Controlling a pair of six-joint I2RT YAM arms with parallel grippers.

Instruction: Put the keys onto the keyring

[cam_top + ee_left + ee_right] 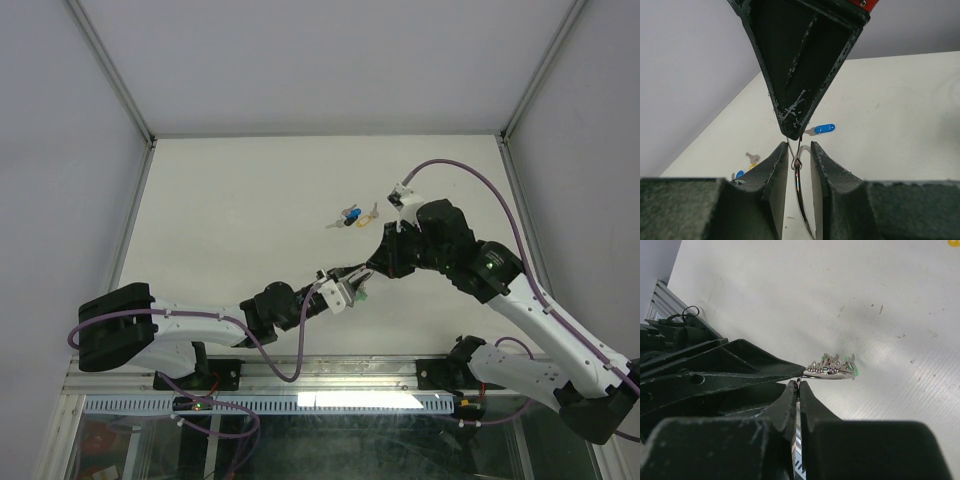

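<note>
- Both arms meet over the middle of the table [230,200], with the fingertips practically nose to nose.
- The ring [798,175] is up in the air between them, not lying on the table.
- The right gripper [798,385] is pinched tight on it. In its wrist view the two fingers squeeze a thin strip of silver with basically no gap.
- The left gripper [798,147] is looser. Its fingers sit either side of the ring's wire, and its own camera shows light on both sides of the wire. It's not clamped on anything, just loose around it.
- From the left wrist, the right gripper's dark tip comes down right onto the top of the ring, where a thin bit of wire sticks up.
- The bunch [832,368] of green-tagged keys hangs off the ring just past the left fingertip.
- The loose keys [350,216] lie flat on the table beyond the grippers, well apart from the ring.
- One blue key [824,128] lies a bit off on its own. The grey and yellow heads and another bit of blue sit close together.
</note>
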